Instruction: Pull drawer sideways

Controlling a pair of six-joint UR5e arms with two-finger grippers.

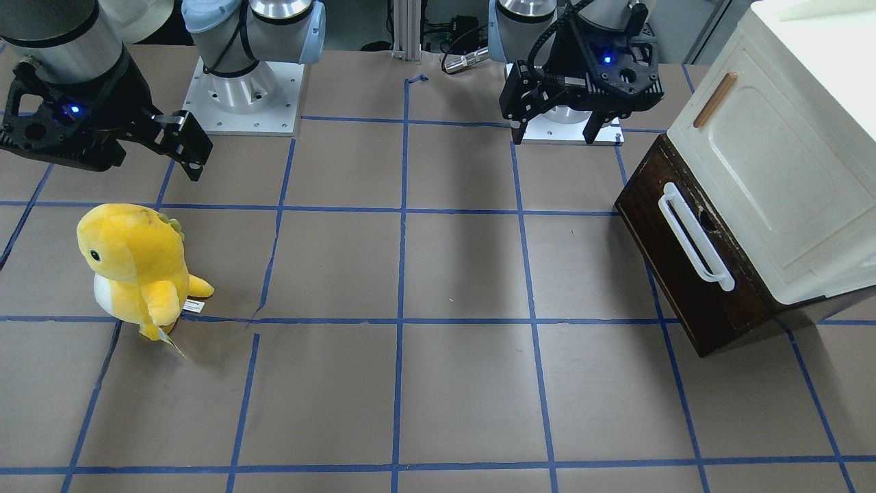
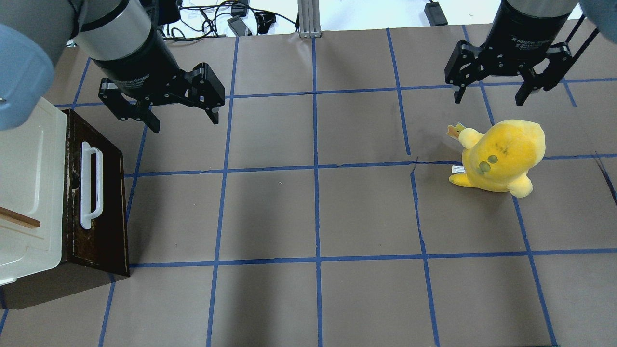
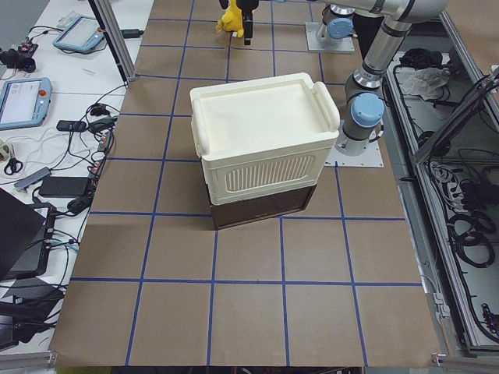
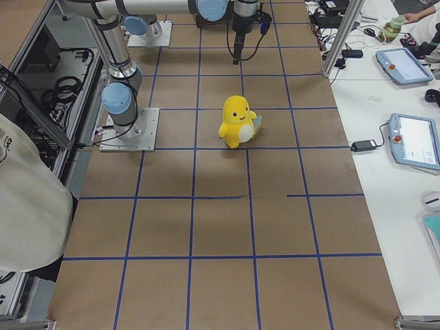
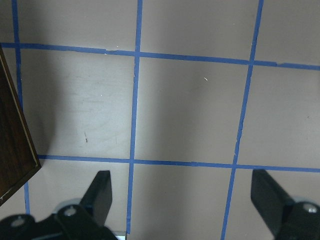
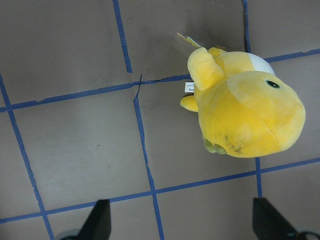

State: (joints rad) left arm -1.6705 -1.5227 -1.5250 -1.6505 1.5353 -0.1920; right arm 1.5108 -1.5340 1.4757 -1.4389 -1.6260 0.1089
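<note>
- Table (image 2: 313, 217): brown surface taped into a blue grid. It looks smooth to me, so I expect it offers little friction to anything dragged across it.
- Cabinet (image 1: 773, 157): a cream-white unit at the end of the table on the robot's left, sitting on the drawer housing. Nothing visible anchors it. My main concern is that a sideways pull shifts the whole unit instead of opening the drawer.
- Drawer (image 1: 674, 274): dark-brown front below the cabinet panel, facing the table's middle. I judge it closed or nearly so. A pull off the slide axis could jam it or swing the unit round.
- Plush toy (image 2: 501, 154): yellow, upright and well apart from the drawer. It is at risk only if the right arm drops.
- Left end effector (image 2: 184, 123): jaws spread, holding nothing, hovering near the drawer's far corner and clear of it. A careless approach could strike the cabinet panel or the drawer's edge.
- Right end effector (image 2: 488, 99): jaws spread, empty, high above the table, off to one side of the plush toy.
- Handle (image 1: 694, 233): long white bar on the drawer front. A shallow or off-centre grip could slip along it or twist the drawer.
</note>
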